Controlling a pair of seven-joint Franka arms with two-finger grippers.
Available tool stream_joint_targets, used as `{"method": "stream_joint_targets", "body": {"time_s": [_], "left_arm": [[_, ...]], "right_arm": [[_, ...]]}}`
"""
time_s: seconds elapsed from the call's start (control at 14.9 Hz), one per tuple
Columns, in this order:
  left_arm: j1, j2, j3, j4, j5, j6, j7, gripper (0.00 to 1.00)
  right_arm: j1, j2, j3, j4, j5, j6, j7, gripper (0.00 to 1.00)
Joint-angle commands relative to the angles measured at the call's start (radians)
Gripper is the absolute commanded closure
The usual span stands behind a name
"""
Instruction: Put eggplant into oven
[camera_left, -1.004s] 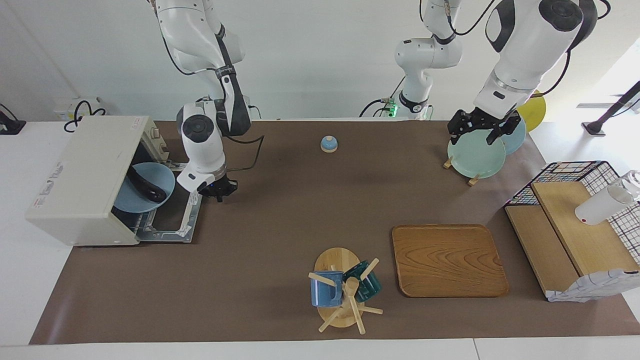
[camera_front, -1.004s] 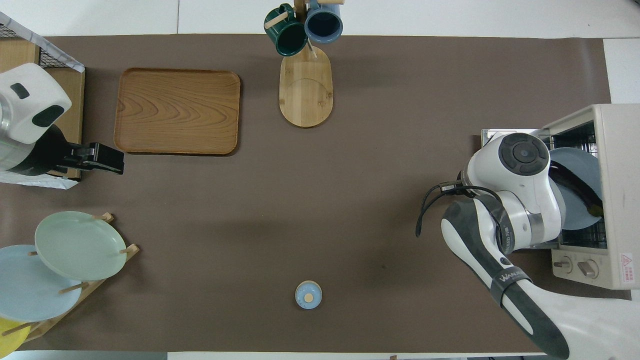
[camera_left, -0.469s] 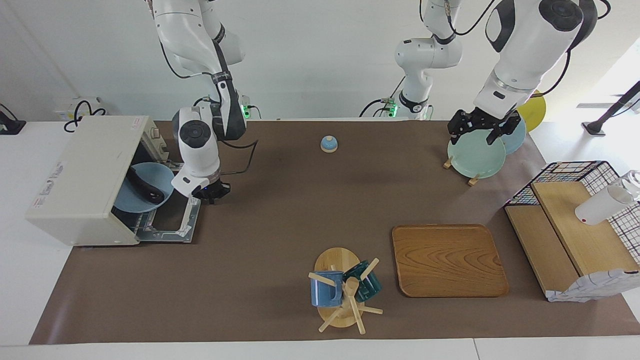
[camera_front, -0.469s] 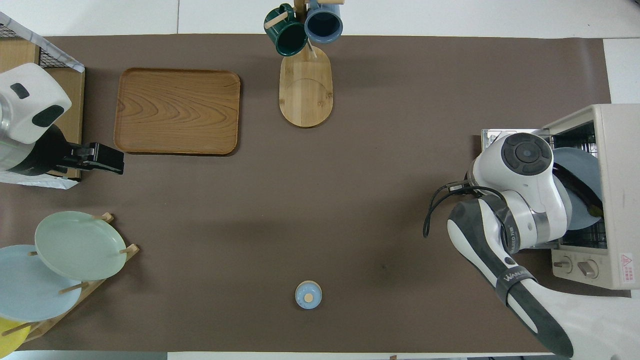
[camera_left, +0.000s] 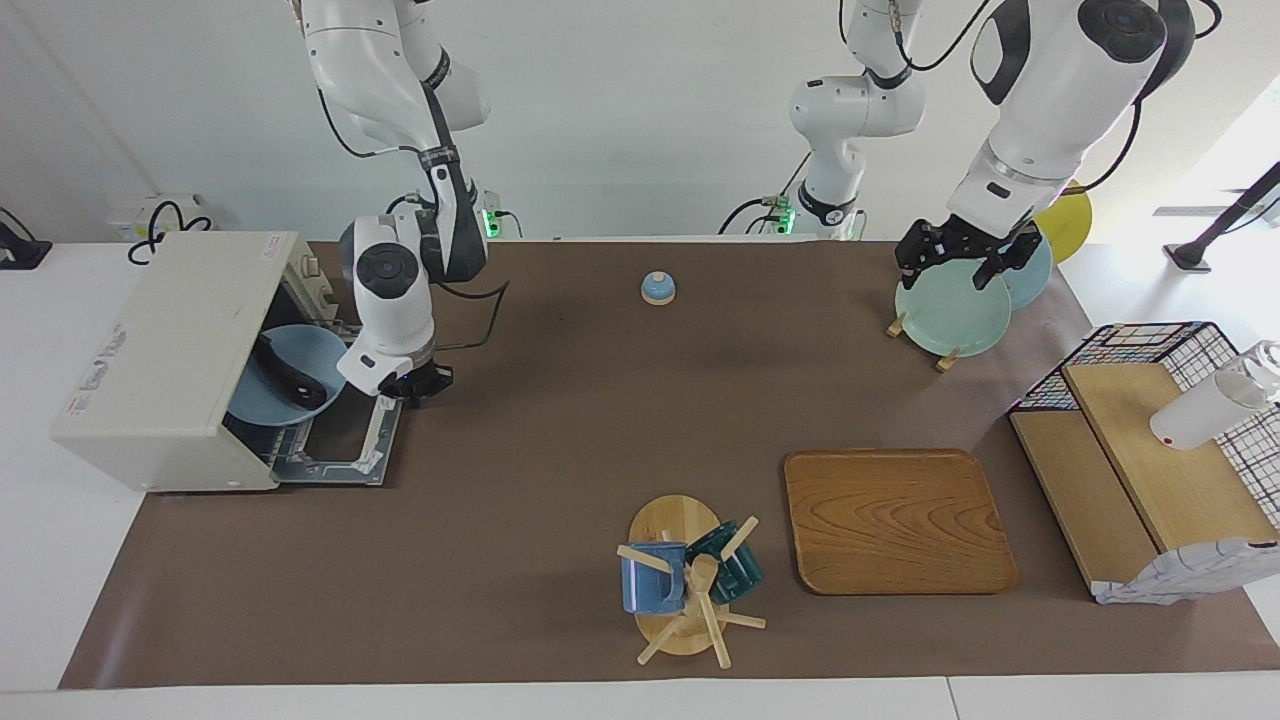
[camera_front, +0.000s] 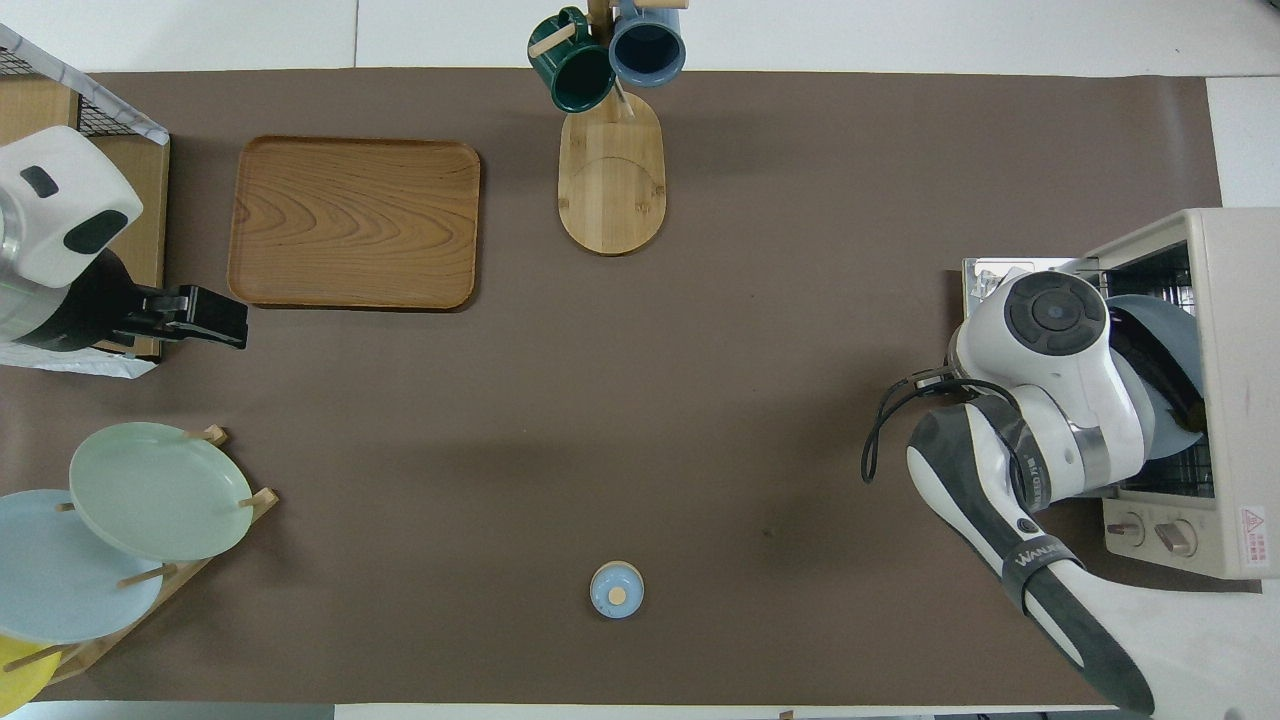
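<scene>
The cream-white oven (camera_left: 160, 350) (camera_front: 1235, 330) stands at the right arm's end of the table, its door (camera_left: 340, 445) dropped open. A blue plate (camera_left: 265, 405) (camera_front: 1165, 315) sits in the oven mouth. The dark eggplant (camera_left: 285, 372) (camera_front: 1160, 365) lies on that plate. My right gripper (camera_left: 415, 385) is shut and holds nothing. It hangs low over the door's edge, beside the plate's rim. In the overhead view its own wrist hides it. My left gripper (camera_left: 965, 255) (camera_front: 215, 318) waits open high between the plate rack and the wooden tray.
A small blue bell (camera_left: 658, 288) sits near the robots at mid-table. A mug tree (camera_left: 685, 580) and a wooden tray (camera_left: 897, 520) lie farther out. The rack with plates (camera_left: 950, 315), a wire-backed shelf (camera_left: 1150, 450) and a white bottle (camera_left: 1205, 410) fill the left arm's end.
My right wrist and shut gripper have shifted sideways toward the oven, over the open door. The left arm has not moved.
</scene>
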Motion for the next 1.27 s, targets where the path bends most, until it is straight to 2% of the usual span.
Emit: {"method": "stream_joint_targets", "body": {"time_s": [0.0, 0.33, 0.94, 1.07, 1.2], "left_arm": [[0.003, -0.013, 0.003, -0.011, -0.01, 0.0, 0.0, 0.0], [0.003, -0.015, 0.003, -0.011, -0.01, 0.0, 0.002, 0.0], [0.003, -0.015, 0.003, -0.011, -0.01, 0.0, 0.0, 0.0], [0.003, -0.015, 0.003, -0.011, -0.01, 0.0, 0.0, 0.0], [0.003, -0.015, 0.003, -0.011, -0.01, 0.0, 0.002, 0.0]], "right_arm": [[-0.02, -0.012, 0.001, 0.035, -0.061, -0.056, -0.053, 1.0], [-0.078, -0.052, 0.0, 0.226, -0.047, -0.318, -0.247, 1.0], [-0.147, -0.223, -0.013, 0.263, 0.005, -0.498, -0.395, 1.0], [-0.146, -0.236, -0.013, 0.346, 0.088, -0.579, -0.395, 1.0], [-0.136, -0.227, -0.01, 0.441, 0.126, -0.66, -0.393, 0.92]]}}
